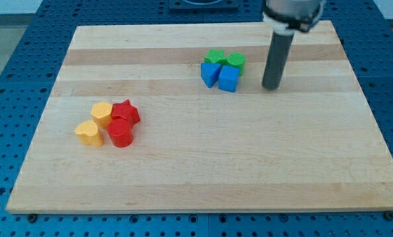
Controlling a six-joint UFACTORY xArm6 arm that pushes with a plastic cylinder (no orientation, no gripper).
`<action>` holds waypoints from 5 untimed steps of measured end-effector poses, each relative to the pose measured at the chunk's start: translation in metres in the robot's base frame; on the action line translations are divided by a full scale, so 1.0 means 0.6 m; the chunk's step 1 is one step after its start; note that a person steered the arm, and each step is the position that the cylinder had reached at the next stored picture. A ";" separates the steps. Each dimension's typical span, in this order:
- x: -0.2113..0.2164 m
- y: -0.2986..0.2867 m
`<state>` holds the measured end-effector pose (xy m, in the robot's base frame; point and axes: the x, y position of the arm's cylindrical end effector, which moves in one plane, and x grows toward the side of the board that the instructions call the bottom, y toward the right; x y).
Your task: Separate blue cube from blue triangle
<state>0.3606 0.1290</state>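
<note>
1. We see our tip resting on the wooden board; it is a plain rod with nothing to open or close.
2. The blue cube sits just to the view's left of our tip, apart from it.
3. The blue triangle touches the cube's left side in the view.

A straight, smooth, dark grey rod, round in section, hangs from a wider dark housing ringed by a white collar. My tip ends flat and plain.
</note>
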 end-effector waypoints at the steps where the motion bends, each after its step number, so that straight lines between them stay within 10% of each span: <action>1: -0.054 -0.040; 5: 0.031 -0.173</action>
<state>0.3790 0.0252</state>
